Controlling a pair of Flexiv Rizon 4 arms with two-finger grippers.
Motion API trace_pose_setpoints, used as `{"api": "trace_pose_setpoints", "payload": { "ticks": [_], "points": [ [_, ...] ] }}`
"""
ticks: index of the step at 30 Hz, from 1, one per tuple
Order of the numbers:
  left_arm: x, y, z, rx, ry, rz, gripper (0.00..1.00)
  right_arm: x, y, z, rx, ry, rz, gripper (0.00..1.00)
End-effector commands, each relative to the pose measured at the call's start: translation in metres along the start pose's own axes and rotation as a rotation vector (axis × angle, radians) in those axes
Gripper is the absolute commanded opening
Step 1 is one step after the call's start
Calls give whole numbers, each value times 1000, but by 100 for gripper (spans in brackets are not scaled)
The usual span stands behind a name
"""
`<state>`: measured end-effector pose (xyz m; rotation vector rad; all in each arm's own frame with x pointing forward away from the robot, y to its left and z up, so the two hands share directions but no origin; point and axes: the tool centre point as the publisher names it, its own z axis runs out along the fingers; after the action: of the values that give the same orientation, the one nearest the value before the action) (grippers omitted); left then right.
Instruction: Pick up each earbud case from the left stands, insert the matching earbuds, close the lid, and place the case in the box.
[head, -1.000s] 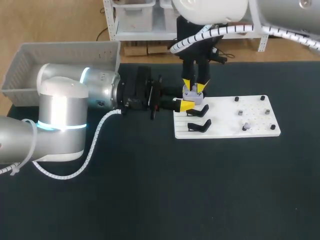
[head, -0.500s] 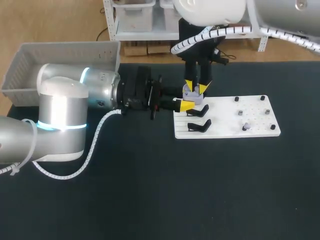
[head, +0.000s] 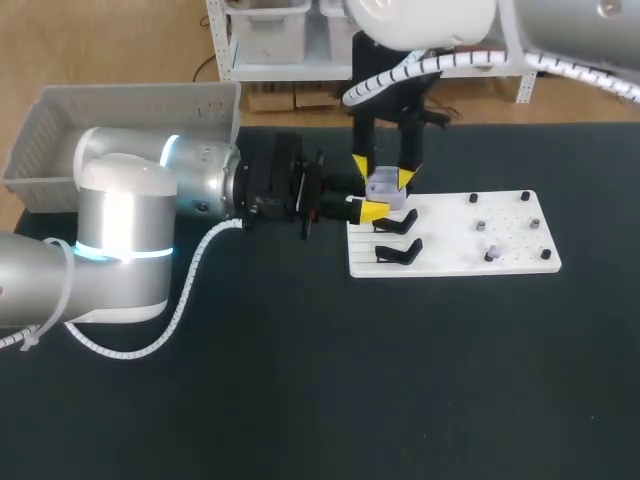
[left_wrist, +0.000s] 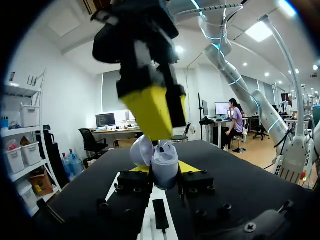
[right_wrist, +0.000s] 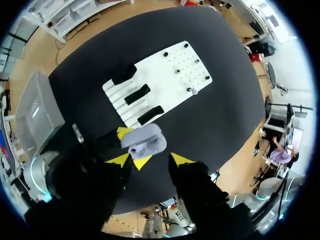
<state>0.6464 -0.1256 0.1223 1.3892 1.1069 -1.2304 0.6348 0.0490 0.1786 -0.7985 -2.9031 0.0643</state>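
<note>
While the left tool (head: 372, 209) pinches it from two sides between its yellow tips, the lavender earbud case (head: 386, 189) hangs just over the left end of the white board (head: 450, 240), and its lid looks hinged up. From above, the right tool (head: 383, 172) stands spread open with one tip on either side of the case, not clamping it. Two black stands (head: 398, 222) lie on the board beneath, with small earbuds (head: 490, 255) towards its right end. The board rests on the dark surface (head: 300, 380). A grey box (head: 60, 130) sits at the far left corner.
</note>
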Motion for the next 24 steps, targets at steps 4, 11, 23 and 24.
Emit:
{"api": "trace_pose_setpoints", "payload": {
  "ticks": [4,11,23,24],
  "points": [
    [1,-1,0,-5,-2,3,0,33,-49,-16,-222,-155,-135,54],
    [1,-1,0,-5,-2,3,0,26,-101,-4,-329,-304,-266,45],
    [1,-1,0,-5,-2,3,0,-3,-147,15,-416,-348,-301,49],
    [1,-1,0,-5,-2,3,0,-7,-148,18,-415,-342,-304,48]
  ]
}}
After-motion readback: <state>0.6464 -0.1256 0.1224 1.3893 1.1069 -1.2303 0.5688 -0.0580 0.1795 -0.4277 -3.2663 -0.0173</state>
